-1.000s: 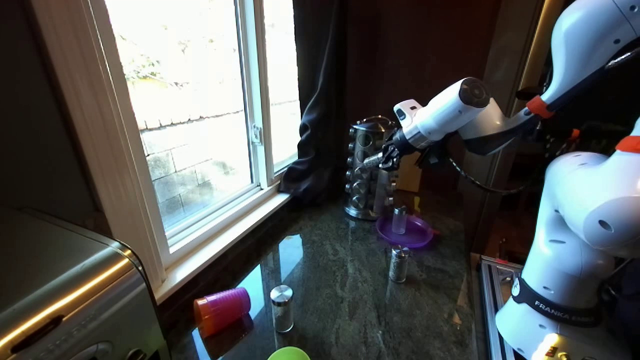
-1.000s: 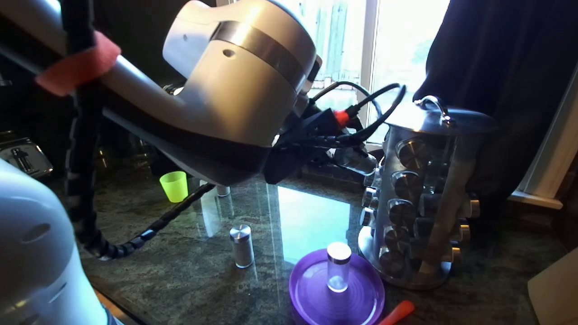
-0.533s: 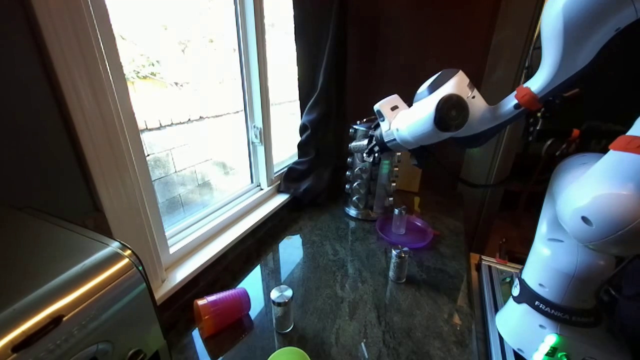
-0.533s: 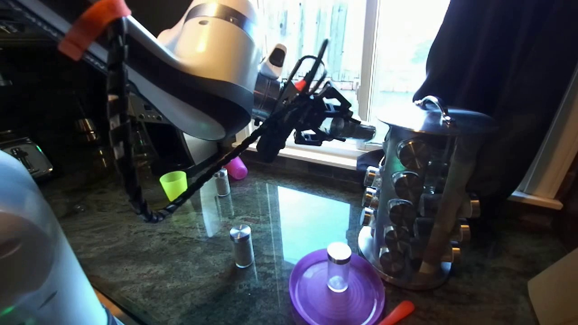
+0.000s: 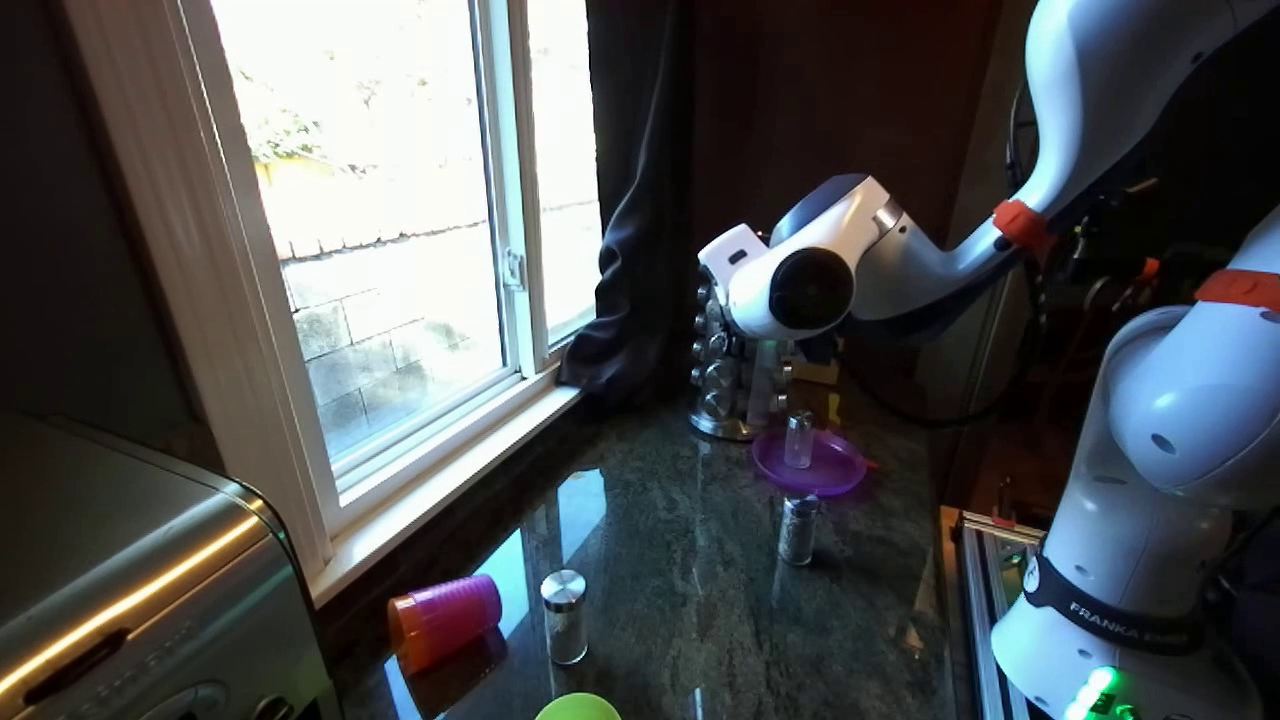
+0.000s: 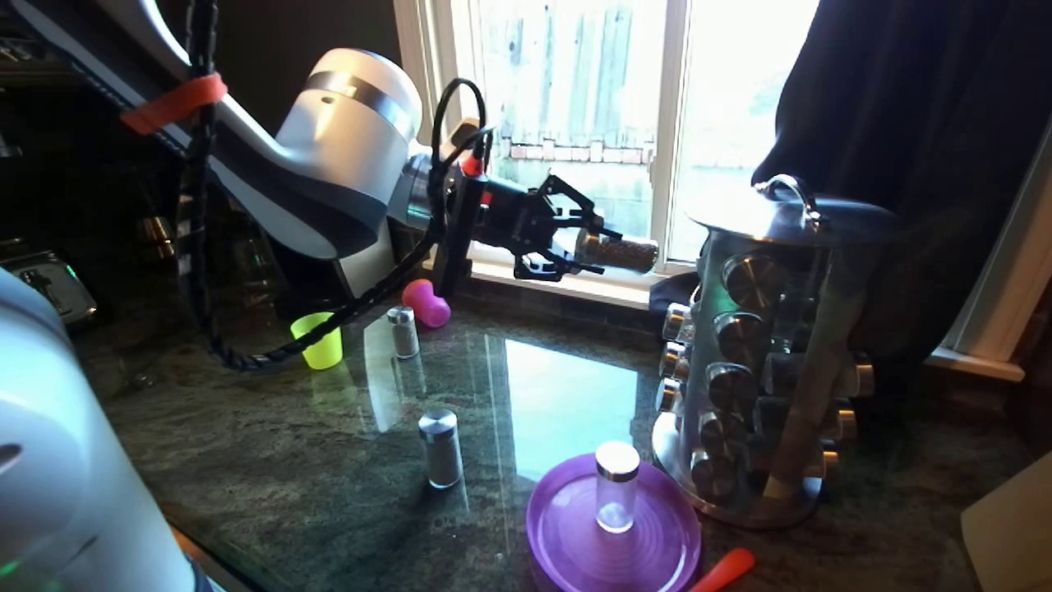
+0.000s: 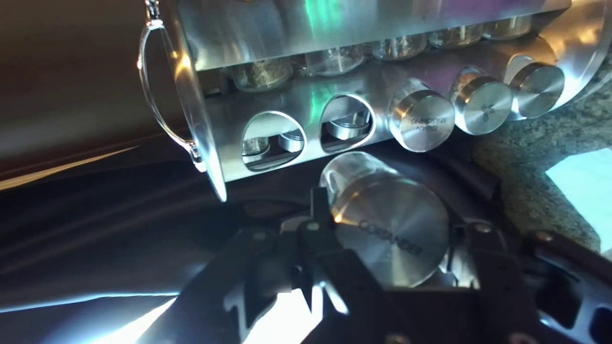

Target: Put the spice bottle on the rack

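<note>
My gripper (image 6: 604,252) is shut on a spice bottle (image 6: 631,254), with its fingers on both sides of the metal lid. The bottle is nearly horizontal in the air, glass end toward the rack side. In the wrist view its lid (image 7: 392,231) reads coriander. The tall silvery rack (image 6: 842,296) stands to the right in that exterior view, apart from the bottle. In the wrist view the rack (image 7: 373,24) shows two open round holes (image 7: 273,142) above the bottle, beside several lidded jars (image 7: 423,122). In an exterior view the wrist hides gripper and bottle, and partly the rack (image 5: 725,425).
A purple plate (image 6: 567,543) with an upright jar (image 6: 616,489) stands before the rack. Upright jars (image 6: 441,450) (image 5: 566,620), a green cup (image 6: 319,339) and pink cups (image 5: 450,615) stand or lie on the counter. A dark curtain (image 6: 945,148) hangs behind the rack, beside the window.
The gripper has carried the bottle left and slightly up in an exterior view, away from the rack's front, and the wrist has turned. The wrist now hides the gripper in an exterior view.
</note>
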